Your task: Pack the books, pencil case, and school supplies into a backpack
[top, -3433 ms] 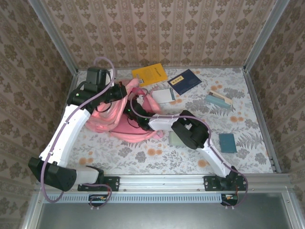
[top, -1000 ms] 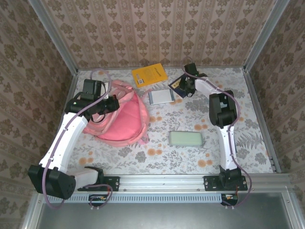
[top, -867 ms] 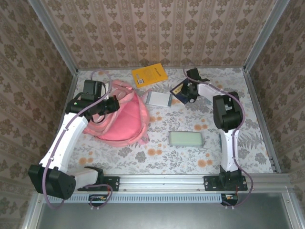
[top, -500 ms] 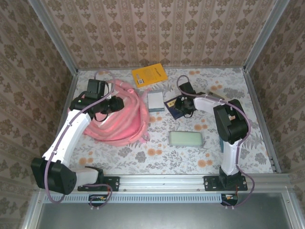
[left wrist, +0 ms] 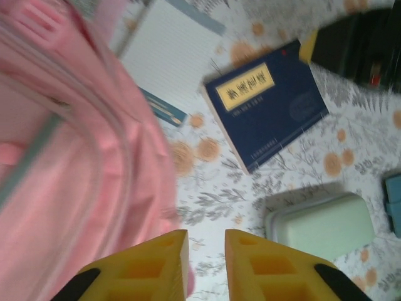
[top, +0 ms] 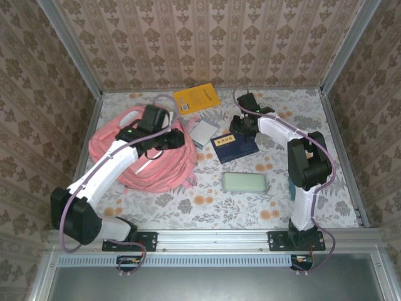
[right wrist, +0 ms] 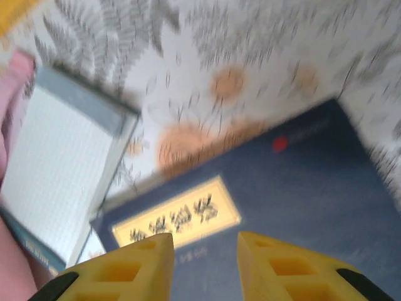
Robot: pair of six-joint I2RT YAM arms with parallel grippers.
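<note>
The pink backpack (top: pixel 125 157) (left wrist: pixel 56 157) lies at the left with my left arm across it. My left gripper (top: pixel 177 139) (left wrist: pixel 207 235) hangs nearly closed at its right edge, nothing between the fingers. A navy book with a gold label (top: pixel 234 147) (left wrist: pixel 266 103) (right wrist: pixel 282 188) lies flat in the middle. My right gripper (top: pixel 243 125) (right wrist: pixel 205 238) hovers open just above its far end. The whitish-grey pad (top: pixel 203 133) (left wrist: pixel 169 56) (right wrist: pixel 62 182) lies between book and backpack. The mint pencil case (top: pixel 244 182) (left wrist: pixel 322 229) sits nearer the front. A yellow-orange book (top: pixel 196 99) lies at the back.
A teal piece (left wrist: pixel 393 194) lies right of the pencil case, partly behind my right arm (top: pixel 304 163) in the top view. Papered walls close in the table on three sides. Open floral tabletop runs along the front and the right.
The right gripper dragged the navy book from the back toward the middle and has partly closed over it. The left arm swung right; the backpack was pulled about and now lies spread wider.
</note>
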